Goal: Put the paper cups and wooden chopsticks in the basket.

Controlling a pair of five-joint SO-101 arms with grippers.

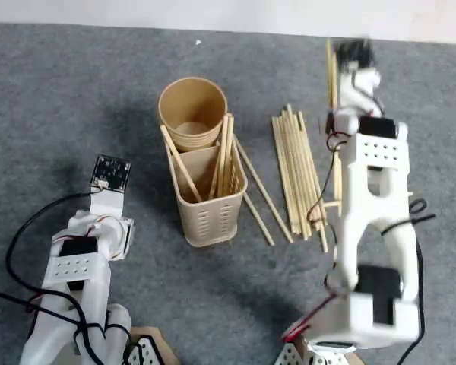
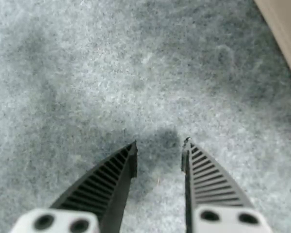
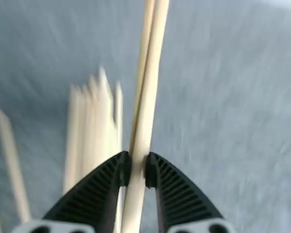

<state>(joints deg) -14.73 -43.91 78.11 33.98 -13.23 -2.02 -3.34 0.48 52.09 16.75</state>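
Observation:
A beige slotted basket [image 1: 210,217] stands mid-table with stacked paper cups [image 1: 192,112] in its far compartment and a few chopsticks [image 1: 223,156] leaning in the near one. A bundle of loose wooden chopsticks [image 1: 298,171] lies to its right on the grey carpet. My right gripper [image 3: 135,167] is shut on a pair of chopsticks [image 3: 149,82], held above the far end of the bundle [image 3: 94,121]; in the high view this gripper [image 1: 355,57] is at the back right. My left gripper [image 2: 159,155] hangs open over bare carpet, left of the basket.
Two more chopsticks [image 1: 260,199] lie slanted on the carpet against the basket's right side. The left arm's wrist [image 1: 123,228] sits left of the basket. A pale strip [image 2: 283,29] borders the carpet in the left wrist view.

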